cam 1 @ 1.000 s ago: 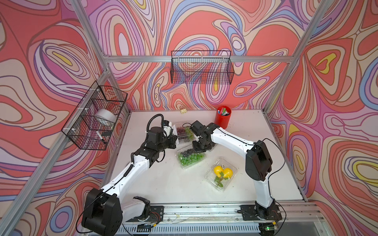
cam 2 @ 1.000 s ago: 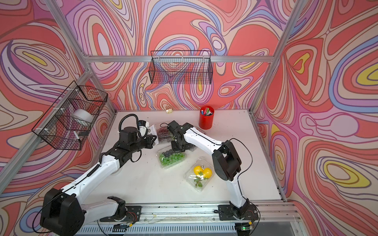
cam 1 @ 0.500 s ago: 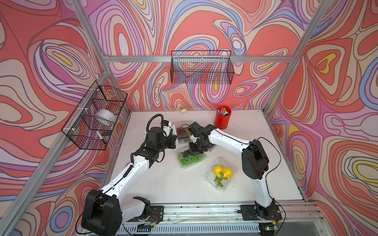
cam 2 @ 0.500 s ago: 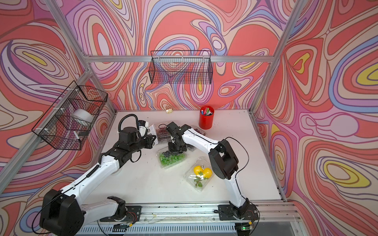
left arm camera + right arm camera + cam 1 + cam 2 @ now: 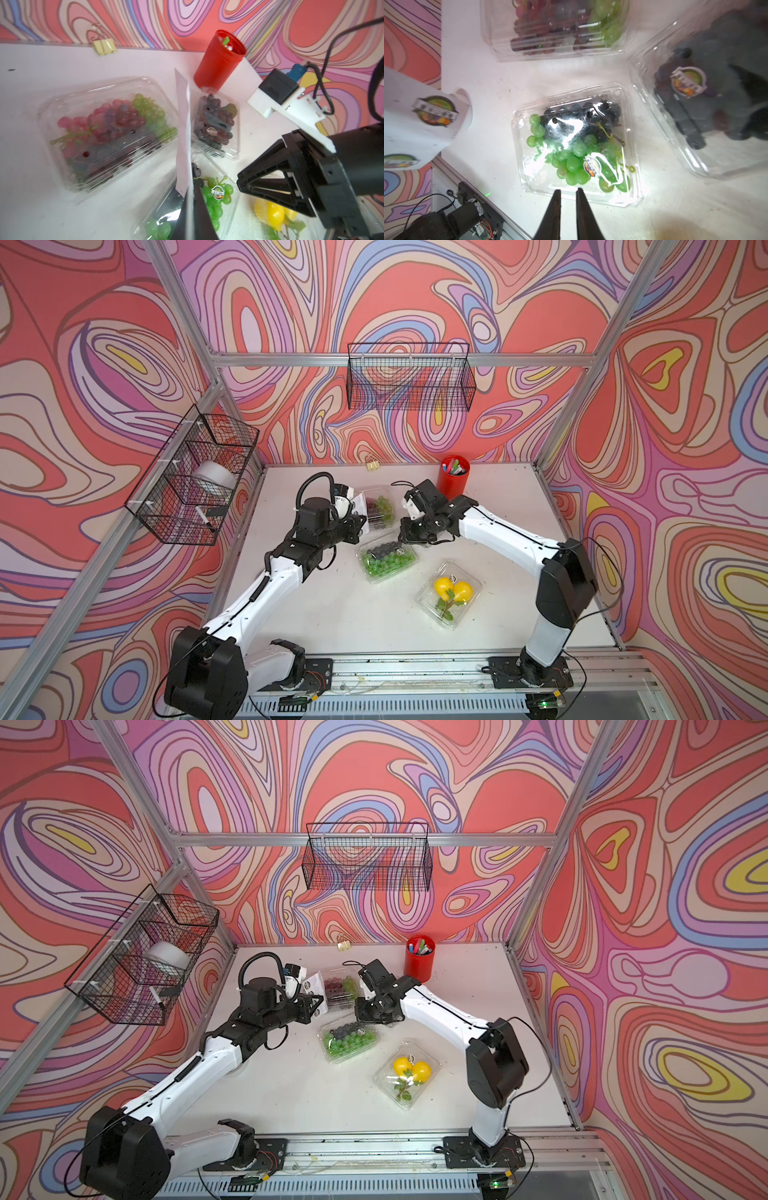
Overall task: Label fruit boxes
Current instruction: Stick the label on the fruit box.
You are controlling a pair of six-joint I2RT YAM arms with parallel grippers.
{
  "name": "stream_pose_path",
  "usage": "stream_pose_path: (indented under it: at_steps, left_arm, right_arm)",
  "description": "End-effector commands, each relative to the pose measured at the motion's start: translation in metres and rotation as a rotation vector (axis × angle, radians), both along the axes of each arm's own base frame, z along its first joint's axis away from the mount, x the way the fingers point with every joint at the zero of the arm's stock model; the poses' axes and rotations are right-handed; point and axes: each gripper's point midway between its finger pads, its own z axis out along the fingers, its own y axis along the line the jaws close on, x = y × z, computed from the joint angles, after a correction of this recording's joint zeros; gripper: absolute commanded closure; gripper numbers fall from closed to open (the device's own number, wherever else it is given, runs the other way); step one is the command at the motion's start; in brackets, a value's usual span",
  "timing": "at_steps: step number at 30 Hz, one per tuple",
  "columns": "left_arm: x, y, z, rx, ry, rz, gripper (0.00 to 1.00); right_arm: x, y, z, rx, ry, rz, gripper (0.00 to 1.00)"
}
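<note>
**Top views**
- Left gripper (image 5: 360, 526): clamped on a white paper sheet of round stickers (image 5: 356, 506), at 11 o'clock from the centre of the white tabletop (image 5: 332, 614).
- Right gripper (image 5: 405, 536): at the 1 o'clock corner of the clear plastic clamshell box of green and dark grapes (image 5: 388, 562). Jaw gap not readable from here.
- Clear plastic clamshell box of red and green grapes (image 5: 378, 509): at 12 o'clock of the green-and-dark box, between the two grippers.
- Clear plastic clamshell box of two yellow lemons (image 5: 409, 1073): at 4 o'clock of the green-and-dark box, apart from it.
- Red plastic cup of pens (image 5: 419, 965): at 1 o'clock, near the back wall.

**Left wrist view**
- Sheet pinched edge-on between closed black fingers (image 5: 199, 207).
- Clear plastic clamshell box of dark purple grapes (image 5: 216, 124): between the red cup and the green-and-dark box, with a round sticker on the lid.
- Red-and-green box: to the left of the sheet.

**Right wrist view**
- Right gripper (image 5: 568, 192): fingers slightly parted with nothing between them, tips at the rim of the green-and-dark box.
- Round sticker (image 5: 591, 166): on that box's lid.
- Dark purple box: just beside it, also stickered.
- Sheet: held clear of the table, printed stickers visible.
</note>
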Motion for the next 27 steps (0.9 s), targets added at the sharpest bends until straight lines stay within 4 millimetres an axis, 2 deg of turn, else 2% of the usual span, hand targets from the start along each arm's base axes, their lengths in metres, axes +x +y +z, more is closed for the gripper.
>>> stream_pose_path:
  at_steps: [1,3,6,11,14,17,22,27]
  left_arm:
    - [-0.019,-0.024,0.035,-0.110,-0.137,-0.194,1.00]
    - [-0.029,-0.034,0.046,-0.160,-0.184,-0.282,1.00]
    - [-0.046,-0.047,0.059,-0.223,-0.242,-0.415,1.00]
    - [-0.077,-0.061,0.073,-0.270,-0.323,-0.606,1.00]
    - [-0.095,-0.067,0.077,-0.274,-0.360,-0.692,1.00]
    - [-0.109,-0.071,0.080,-0.276,-0.384,-0.754,1.00]
    - [-0.121,-0.076,0.081,-0.281,-0.398,-0.799,1.00]
    - [-0.128,-0.081,0.078,-0.278,-0.401,-0.825,1.00]
  right_arm:
    - [0.005,0.008,0.048,0.163,-0.234,0.115,0.79]
    - [-0.009,0.010,0.064,0.222,-0.337,0.222,0.77]
    - [-0.026,0.007,0.077,0.263,-0.446,0.339,0.73]
    - [-0.042,-0.003,0.094,0.284,-0.561,0.488,0.62]
    - [-0.051,-0.011,0.101,0.278,-0.627,0.576,0.49]
    - [-0.062,-0.016,0.107,0.275,-0.688,0.664,0.41]
    - [-0.087,-0.018,0.117,0.329,-0.749,0.818,0.41]
    - [-0.096,-0.014,0.122,0.380,-0.752,0.882,0.44]
